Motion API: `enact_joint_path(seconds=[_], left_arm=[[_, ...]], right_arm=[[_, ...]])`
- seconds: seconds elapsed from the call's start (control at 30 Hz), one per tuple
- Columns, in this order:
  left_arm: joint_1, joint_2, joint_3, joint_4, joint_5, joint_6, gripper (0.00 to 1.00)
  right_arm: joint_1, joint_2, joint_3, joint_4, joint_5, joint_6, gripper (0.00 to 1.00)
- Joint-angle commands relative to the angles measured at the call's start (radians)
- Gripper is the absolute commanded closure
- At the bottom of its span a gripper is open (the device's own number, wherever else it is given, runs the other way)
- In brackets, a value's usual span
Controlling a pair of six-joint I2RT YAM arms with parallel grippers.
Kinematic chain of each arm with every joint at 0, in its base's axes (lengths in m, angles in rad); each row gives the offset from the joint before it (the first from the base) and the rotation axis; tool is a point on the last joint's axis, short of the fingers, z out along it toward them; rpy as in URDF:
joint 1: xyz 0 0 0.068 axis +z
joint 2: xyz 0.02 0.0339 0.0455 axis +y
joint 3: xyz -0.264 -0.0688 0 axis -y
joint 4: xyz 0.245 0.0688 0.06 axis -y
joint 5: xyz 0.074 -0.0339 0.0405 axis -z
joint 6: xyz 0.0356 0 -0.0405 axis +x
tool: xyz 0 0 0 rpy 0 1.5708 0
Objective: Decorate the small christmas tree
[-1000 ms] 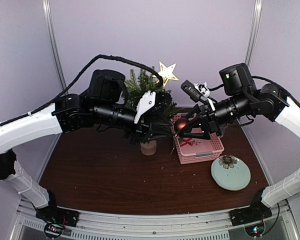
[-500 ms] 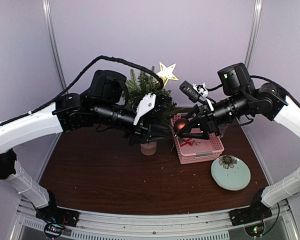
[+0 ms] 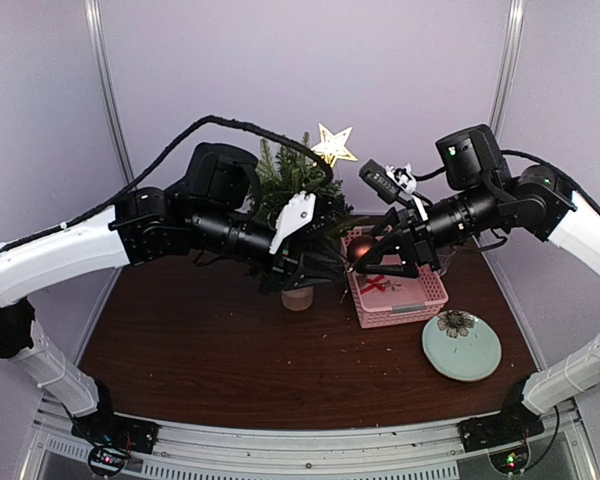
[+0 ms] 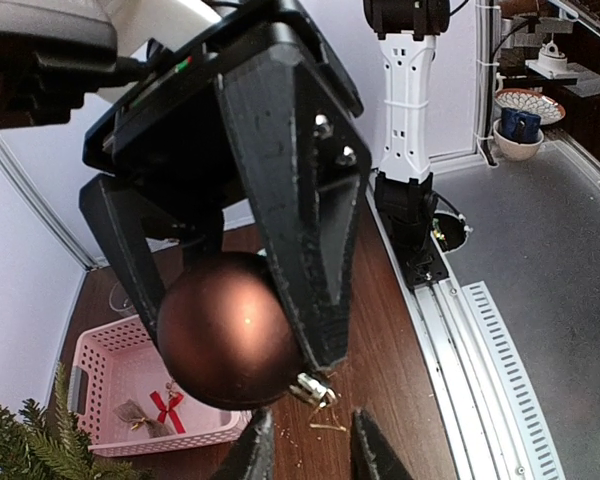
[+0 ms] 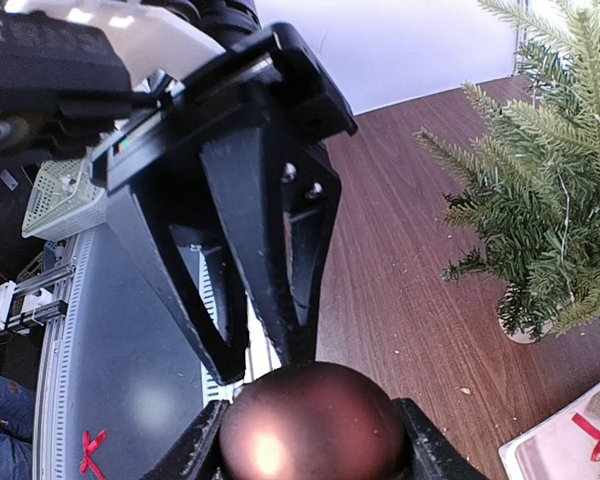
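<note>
Job now, I think: hang the shiny brown ball (image 3: 358, 250) on the small green christmas tree (image 3: 285, 175). From above, the tree stands straight up near the worktop's (image 3: 200, 350) far edge, tip up; the right hand (image 3: 365, 255) squeezes the ball. Left wrist: the left hand (image 4: 310, 455) has its fingers apart, empty. Right wrist: next, close the left fingers on the ball's hanging loop.

The small christmas tree (image 3: 290, 180) is deep green on a pale wooden stump (image 3: 297, 297), with a gold star (image 3: 334, 144). The ball (image 4: 230, 330) is matte coppery brown. The basket (image 3: 400, 316) is pink lattice, the plate (image 3: 475, 358) pale green with a dark flower, the table (image 3: 200, 350) dark wood-grain brown
</note>
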State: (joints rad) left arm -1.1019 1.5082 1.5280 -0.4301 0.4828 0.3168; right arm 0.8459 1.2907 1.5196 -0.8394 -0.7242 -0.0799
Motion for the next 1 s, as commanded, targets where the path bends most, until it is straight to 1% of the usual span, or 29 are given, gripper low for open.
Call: enact_joint_path(seconds=[0.0,0.27,0.33,0.5,0.67,0.73,0.77,0.97], left_arm=[[-0.005,0.023,0.03,0.009,0.01,0.005,0.75],[-0.006,0.024,0.037,0.011,0.027,-0.003,0.81],[-0.006,0.022,0.039,0.016,0.029,-0.006,0.85],[-0.005,0.009,0.032,0.019,0.015,-0.017,1.0],[0.003,-0.016,-0.015,0.046,-0.044,-0.074,1.0],[0.006,-0.024,-0.023,0.05,-0.076,-0.096,1.0],[0.009,-0.038,-0.042,0.061,-0.127,-0.121,1.0],[0.029,-0.086,-0.098,0.074,-0.245,-0.18,1.0]], right_arm=[[0.005,0.0,0.034,0.031,0.003,0.004,0.73],[0.005,-0.005,0.023,0.032,0.005,0.006,0.73],[0.006,-0.007,0.018,0.033,0.007,0.005,0.73],[0.005,-0.016,0.004,0.032,0.044,0.003,0.74],[0.005,-0.021,-0.016,0.055,0.146,0.012,0.76],[0.005,-0.022,-0.036,0.097,0.175,0.032,0.76],[0.005,-0.024,-0.065,0.15,0.217,0.058,0.77],[0.005,0.004,-0.087,0.219,0.256,0.072,0.77]])
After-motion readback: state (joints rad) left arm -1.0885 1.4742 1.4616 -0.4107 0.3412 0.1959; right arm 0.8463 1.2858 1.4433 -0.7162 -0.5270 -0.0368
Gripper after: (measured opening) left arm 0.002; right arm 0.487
